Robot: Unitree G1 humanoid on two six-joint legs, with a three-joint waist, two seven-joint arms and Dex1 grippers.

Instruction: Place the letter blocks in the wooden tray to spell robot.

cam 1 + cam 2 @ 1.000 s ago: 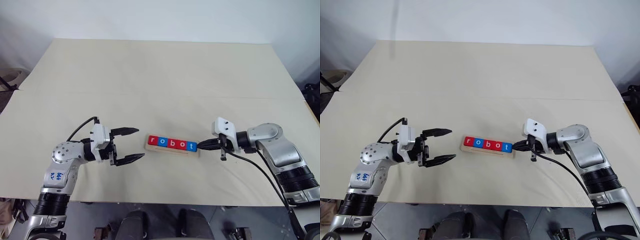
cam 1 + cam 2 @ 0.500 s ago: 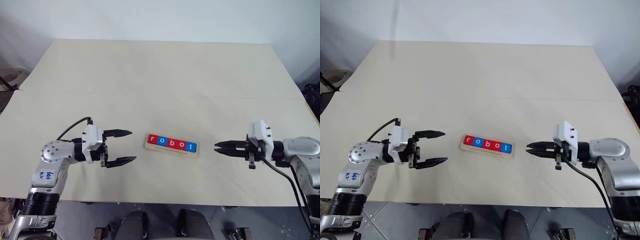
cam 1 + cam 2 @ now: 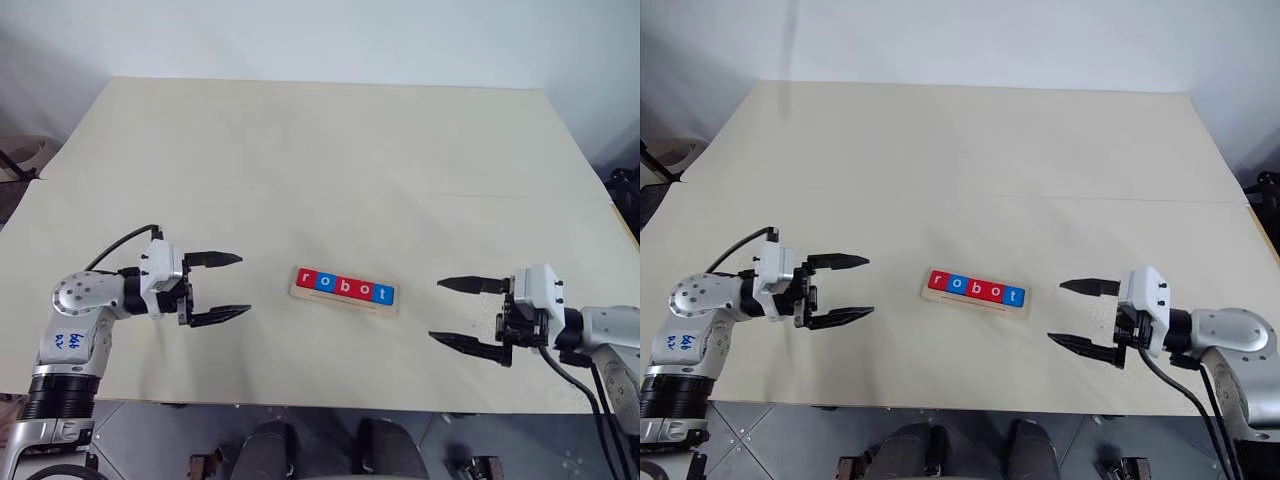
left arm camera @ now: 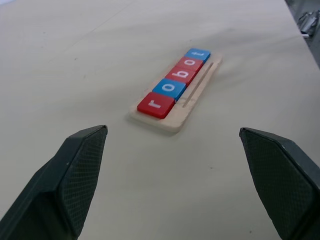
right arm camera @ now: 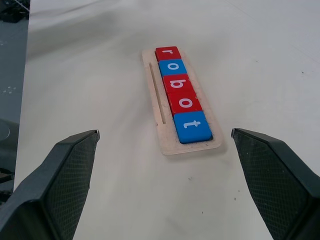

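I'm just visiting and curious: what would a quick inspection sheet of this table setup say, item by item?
Surface: pale beige table, a seam running across its middle.
Job's things: wooden tray near the front centre; five letter blocks sit in it in a row, red, blue, red, red, blue, reading robot.
Clutter: nothing seen.
Claws: left claw open, empty, apart from the tray, which is on its right; right claw open, empty, apart from the tray, which is on its left. Both point toward the tray.
Cables: black cable looping over the left wrist; black cable along the right arm.
Surroundings: white wall behind the table.
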